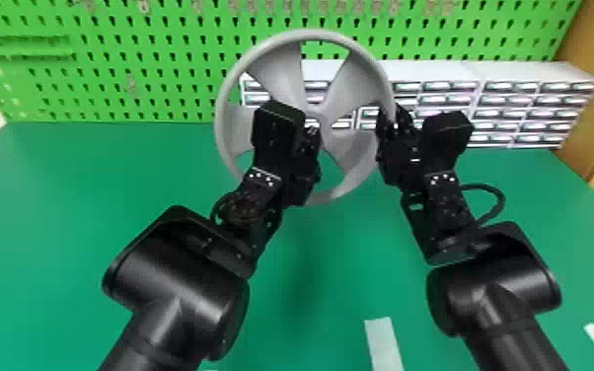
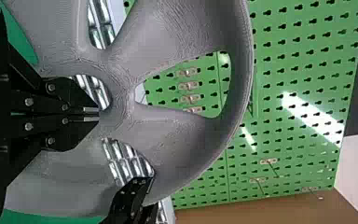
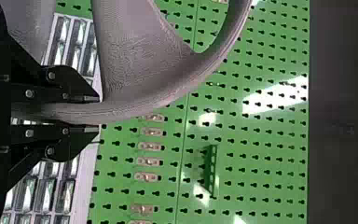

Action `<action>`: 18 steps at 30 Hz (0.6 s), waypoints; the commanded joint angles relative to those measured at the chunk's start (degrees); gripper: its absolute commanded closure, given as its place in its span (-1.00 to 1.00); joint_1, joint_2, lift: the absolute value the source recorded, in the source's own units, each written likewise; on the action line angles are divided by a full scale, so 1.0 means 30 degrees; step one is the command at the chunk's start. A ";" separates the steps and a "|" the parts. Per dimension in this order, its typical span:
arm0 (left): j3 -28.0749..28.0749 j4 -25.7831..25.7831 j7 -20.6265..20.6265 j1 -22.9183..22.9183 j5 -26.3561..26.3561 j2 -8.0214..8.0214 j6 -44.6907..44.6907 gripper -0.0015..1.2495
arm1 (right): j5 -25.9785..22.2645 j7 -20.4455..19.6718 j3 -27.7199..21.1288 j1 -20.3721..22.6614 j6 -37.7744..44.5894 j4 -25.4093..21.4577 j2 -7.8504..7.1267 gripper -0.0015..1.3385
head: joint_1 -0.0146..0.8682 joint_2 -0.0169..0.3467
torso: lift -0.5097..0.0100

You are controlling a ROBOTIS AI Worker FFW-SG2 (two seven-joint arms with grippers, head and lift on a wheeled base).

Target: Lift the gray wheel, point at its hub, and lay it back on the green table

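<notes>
While my right gripper [image 3: 98, 113] pinches lifted gray wheel [image 1: 281, 74], head view upper centre, left gripper [image 2: 98, 114], pressed together, points at hub [image 2: 121, 95]; lay-down pending.

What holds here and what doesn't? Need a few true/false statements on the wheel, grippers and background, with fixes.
1. The right gripper holds the gray wheel by its rim. True.
2. The left gripper has its fingers spread wide. False: they are closed together, directed at the hub.
3. The gray wheel lies flat. False: it is held up above the green table.
4. White drawer units stand behind the wheel. True.
</notes>
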 commanded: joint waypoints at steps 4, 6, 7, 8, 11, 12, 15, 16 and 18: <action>0.0085 0.0000 0.0036 0.0024 -0.0107 0.0000 -0.0189 0.91 | 0.0000 0.0000 -0.0019 -0.0001 -0.0021 0.0004 0.0000 0.82 | 0.60 -0.65 | 0.60; 0.0114 0.0000 0.0036 0.0024 -0.0107 0.0000 -0.0247 0.91 | 0.0000 0.0000 0.0010 -0.0001 -0.0021 0.0004 -0.0030 0.82 | 0.60 -0.65 | 0.60; 0.0114 0.0000 0.0036 0.0024 -0.0107 -0.0029 -0.0247 0.91 | 0.0029 0.0000 0.0010 -0.0001 -0.0021 0.0004 0.0000 0.82 | 0.60 -0.65 | 0.60; 0.0144 0.0000 0.0036 0.0024 -0.0107 -0.0029 -0.0247 0.91 | 0.0117 0.0000 0.0039 -0.0001 -0.0021 0.0004 -0.0030 0.82 | 0.60 -0.65 | 0.60; 0.0144 0.0000 0.0036 0.0024 -0.0107 -0.0029 -0.0247 0.91 | 0.0205 0.0000 0.0098 -0.0031 -0.0021 0.0004 -0.0030 0.82 | 0.60 -0.65 | 0.60; 0.0144 0.0000 0.0036 0.0024 -0.0107 -0.0029 -0.0277 0.91 | 0.0205 0.0000 0.0098 -0.0031 -0.0021 0.0004 -0.0030 0.82 | 0.60 -0.65 | 0.60; 0.0144 0.0000 0.0036 0.0024 -0.0137 -0.0029 -0.0306 0.91 | 0.0205 0.0000 0.0098 -0.0060 -0.0021 0.0004 -0.0030 0.82 | 0.60 -0.65 | 0.60; 0.0114 0.0000 0.0036 -0.0005 -0.0137 -0.0029 -0.0306 0.91 | 0.0234 0.0000 0.0098 -0.0060 -0.0021 0.0004 -0.0030 0.82 | 0.60 -0.65 | 0.60; 0.0085 0.0000 0.0036 -0.0005 -0.0137 -0.0029 -0.0335 0.91 | 0.0264 0.0000 0.0098 -0.0060 -0.0021 0.0004 -0.0030 0.82 | 0.60 -0.65 | 0.60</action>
